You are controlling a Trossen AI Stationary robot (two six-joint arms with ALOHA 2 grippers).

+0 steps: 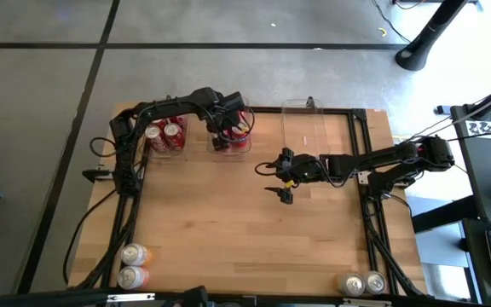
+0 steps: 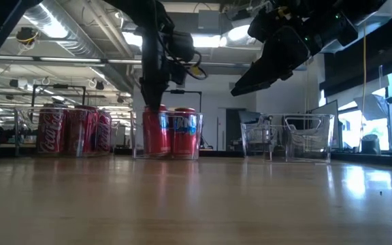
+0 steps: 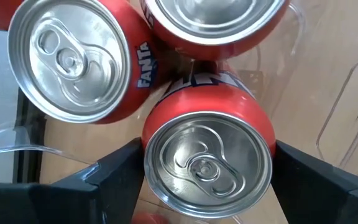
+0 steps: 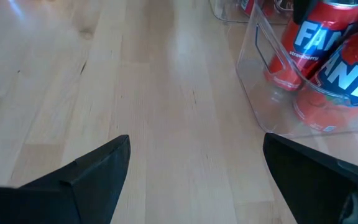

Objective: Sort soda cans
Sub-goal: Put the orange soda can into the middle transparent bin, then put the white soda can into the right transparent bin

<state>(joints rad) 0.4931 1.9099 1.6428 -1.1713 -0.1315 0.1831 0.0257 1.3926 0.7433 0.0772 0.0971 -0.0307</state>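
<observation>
A red Fanta can (image 3: 207,148) — silver top, tab showing — is standing upright in a clear bin (image 1: 231,143). The left gripper (image 3: 207,186) is straddling it (fingers apart, not clearly pressing); the right gripper (image 4: 194,168) is hanging wide open, empty.

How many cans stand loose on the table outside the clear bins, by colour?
Orange cans: 2
Silver-grey cans: 2
Total: 4
</observation>
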